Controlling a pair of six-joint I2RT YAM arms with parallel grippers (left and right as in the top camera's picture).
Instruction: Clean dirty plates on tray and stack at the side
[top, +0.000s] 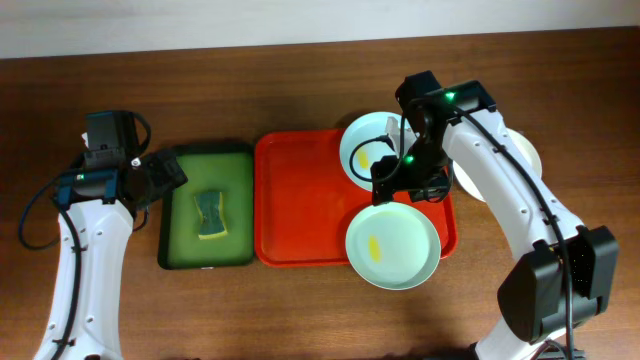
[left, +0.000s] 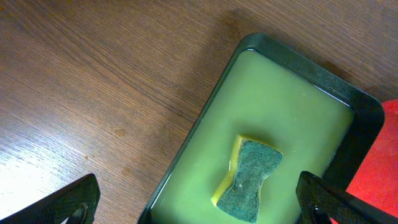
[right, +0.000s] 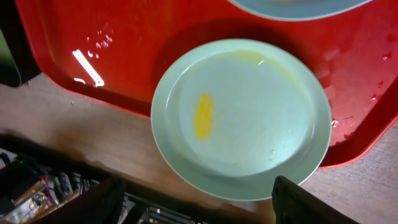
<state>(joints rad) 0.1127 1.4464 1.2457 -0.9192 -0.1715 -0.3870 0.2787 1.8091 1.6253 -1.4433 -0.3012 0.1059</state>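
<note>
The red tray (top: 300, 200) holds two pale mint plates. One plate (top: 368, 150) lies at its back right with a yellow smear. The other plate (top: 392, 247) overhangs the tray's front rim onto the table; its yellow smear (right: 203, 115) shows in the right wrist view. My right gripper (top: 410, 190) hovers above between the two plates, open, its fingers (right: 93, 199) wide apart above that plate's (right: 239, 118) near rim and holding nothing. A white plate (top: 530, 158) lies on the table at the right, partly hidden by the right arm. My left gripper (top: 165, 175) is open and empty.
A dark tray with a green floor holds a green-and-yellow sponge (left: 249, 180). My left gripper (left: 199, 208) hangs over that tray's (left: 273, 112) left edge. Bare wooden table surrounds both trays.
</note>
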